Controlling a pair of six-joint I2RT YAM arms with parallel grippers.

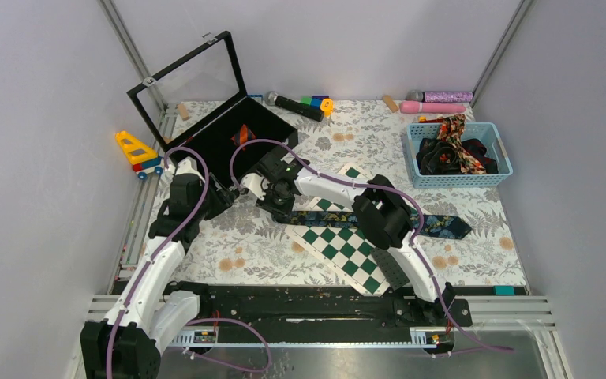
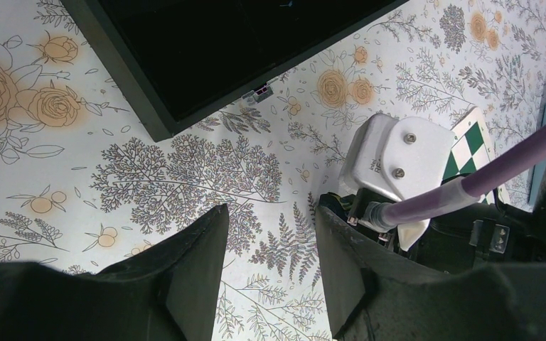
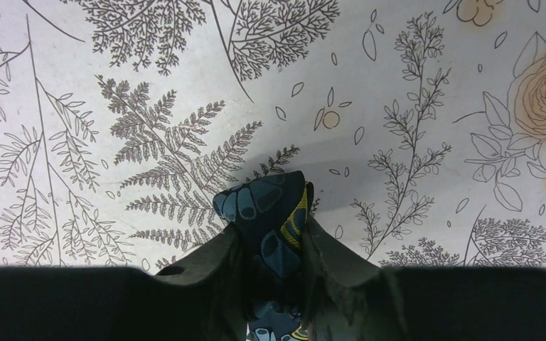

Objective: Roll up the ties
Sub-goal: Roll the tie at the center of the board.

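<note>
A dark navy-teal tie with a blue and yellow print [image 1: 442, 227] lies stretched across the chequered board [image 1: 339, 249]. My right gripper [image 3: 270, 241] is shut on its narrow end [image 3: 270, 209], and the folded tip sticks out past the fingertips just above the tablecloth. In the top view that gripper [image 1: 272, 207] is at the tie's left end. My left gripper [image 2: 270, 241] hovers open over bare floral cloth with nothing between its fingers, close to the left of the right wrist [image 2: 398, 160]. More ties fill the blue basket [image 1: 461, 180].
An open black box [image 1: 237, 138] with a raised lid stands at the back left, a red-orange item inside it. A toy truck [image 1: 138, 152] sits off the cloth's left edge. Microphones and small blocks [image 1: 316, 104] line the back edge.
</note>
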